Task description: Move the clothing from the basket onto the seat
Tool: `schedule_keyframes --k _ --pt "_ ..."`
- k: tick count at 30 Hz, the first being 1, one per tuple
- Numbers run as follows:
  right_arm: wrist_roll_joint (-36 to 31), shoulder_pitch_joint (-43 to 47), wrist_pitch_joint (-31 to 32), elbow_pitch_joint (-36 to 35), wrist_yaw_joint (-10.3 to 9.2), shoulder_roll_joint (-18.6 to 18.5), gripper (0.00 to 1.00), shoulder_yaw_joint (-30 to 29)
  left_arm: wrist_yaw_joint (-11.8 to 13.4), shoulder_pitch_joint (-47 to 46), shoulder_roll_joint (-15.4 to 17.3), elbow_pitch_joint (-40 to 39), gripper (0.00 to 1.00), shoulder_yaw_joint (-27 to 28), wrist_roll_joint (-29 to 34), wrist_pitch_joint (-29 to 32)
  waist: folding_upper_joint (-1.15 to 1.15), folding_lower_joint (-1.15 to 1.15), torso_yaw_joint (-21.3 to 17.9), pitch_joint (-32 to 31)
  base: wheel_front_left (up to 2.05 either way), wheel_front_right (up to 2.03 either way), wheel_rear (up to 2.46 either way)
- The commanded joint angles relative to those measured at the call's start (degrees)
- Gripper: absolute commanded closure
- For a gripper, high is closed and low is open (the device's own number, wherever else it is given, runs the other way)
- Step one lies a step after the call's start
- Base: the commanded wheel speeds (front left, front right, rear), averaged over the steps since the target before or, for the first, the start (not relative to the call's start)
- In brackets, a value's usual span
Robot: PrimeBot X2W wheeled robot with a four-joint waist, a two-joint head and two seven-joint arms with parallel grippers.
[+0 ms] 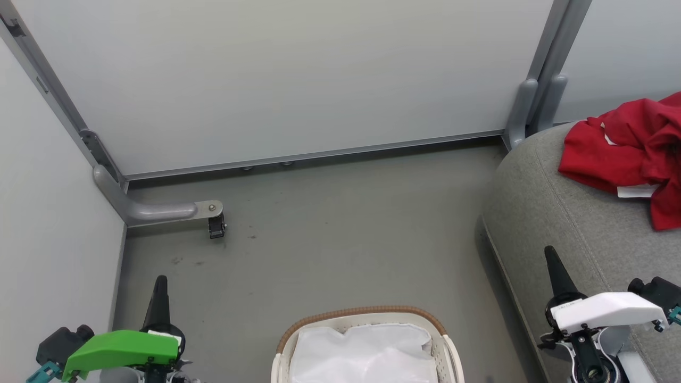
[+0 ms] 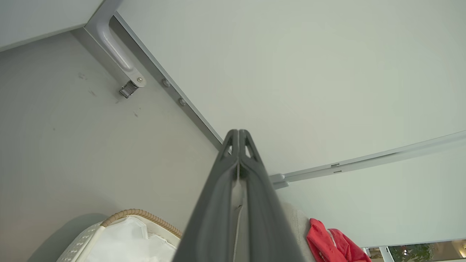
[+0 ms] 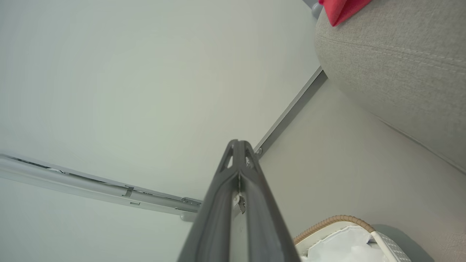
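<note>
The left pincer [image 1: 160, 284] is clenched on nothing, its dark fingers pressed together and pointing up over the grey floor [image 1: 346, 229] at the lower left. The right pincer [image 1: 551, 258], likewise clenched and empty, hangs over the near edge of the seat [image 1: 553, 213] at the lower right. Between them the basket [image 1: 362, 313] stands on the floor, its white liner [image 1: 367, 351] showing inside. The clothing [image 1: 633, 143] lies in a crumpled red heap on the seat, toward its far right, well apart from both pincers and the basket.
</note>
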Motion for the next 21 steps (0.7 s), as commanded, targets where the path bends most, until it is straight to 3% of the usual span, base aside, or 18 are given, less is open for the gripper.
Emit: schedule_keyframes --k 1,21 --pt "1.7 -0.1 0.4 -0.9 -0.02 -0.4 1.00 -0.4 -0.3 -1.6 0.2 -0.8 1.00 0.4 -1.6 0.4 0.00 0.00 0.0 0.0 0.00 0.00 0.00" --pt "12.8 0.2 3.3 -1.9 -0.04 -0.5 1.00 -1.3 -0.8 -2.4 0.2 -1.6 1.00 2.2 -11.1 3.2 0.00 0.00 -0.3 0.1 0.00 0.00 0.00"
